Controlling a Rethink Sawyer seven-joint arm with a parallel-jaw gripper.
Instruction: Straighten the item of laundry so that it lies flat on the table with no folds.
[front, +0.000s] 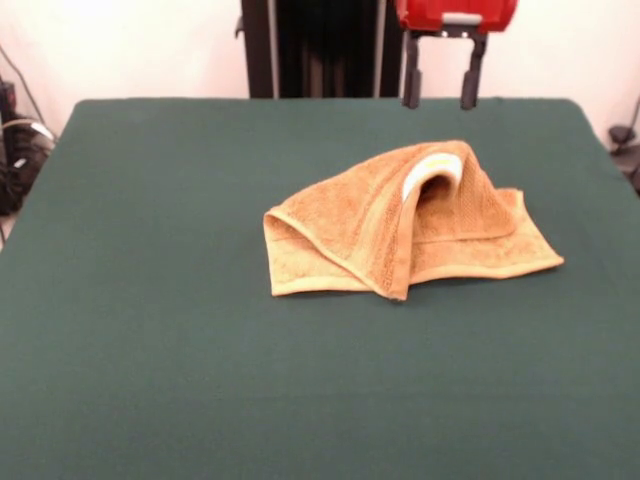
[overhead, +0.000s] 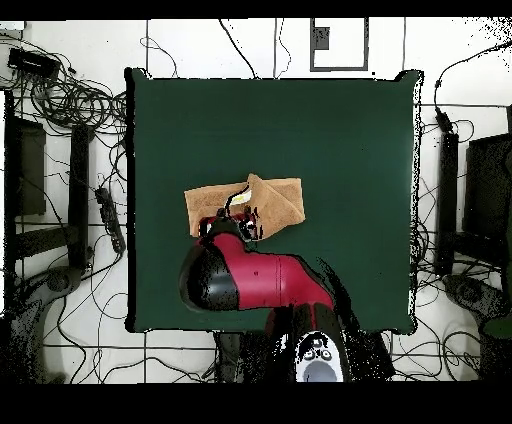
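The orange-tan towel (front: 400, 225) lies crumpled on the dark green table (front: 150, 300), right of centre. One side is folded over and humped up, and a white tag (front: 432, 170) shows at the top of the hump. My gripper (front: 440, 100) hangs above the towel and clear of it, open and empty. In the overhead view the red arm (overhead: 260, 280) reaches in from the bottom and hides the near edge of the towel (overhead: 275, 200). The table (overhead: 330, 130) is bare around it.
The black pedestal column (front: 320, 45) stands behind the table's far edge. Cables and dark gear (front: 20, 150) lie off the table's left side. In the overhead view cables (overhead: 70, 100) run over the floor on all sides of the table.
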